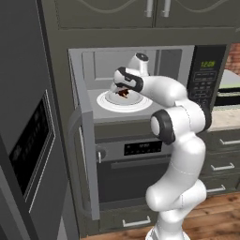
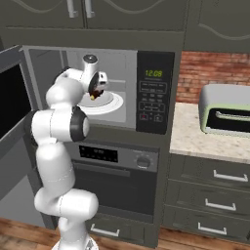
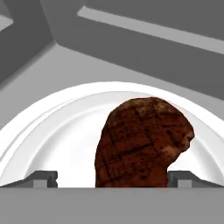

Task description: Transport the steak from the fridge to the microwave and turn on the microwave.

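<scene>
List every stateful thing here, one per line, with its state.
microwave: door swung open, green digits lit.
turntable: inside the cavity, bare rim showing.
steak: between the fingertips, over the turntable.
gripper: fingertips flank the steak; contact not visible.
oven: door shut.
toaster oven: door shut.

Around me the room is fitted with dark olive-grey cabinets point(image 2: 215, 19) above and matching drawers point(image 2: 215, 195) with silver bar handles below. A built-in oven point(image 2: 114, 183) with a dark glass door and a knob sits low in the same cabinet column. To my right a speckled beige countertop point(image 2: 195, 139) carries a small silver toaster oven point(image 2: 225, 110) against a red brick wall point(image 2: 210, 73). The floor point(image 1: 220, 218) is reddish wood planks.
</scene>
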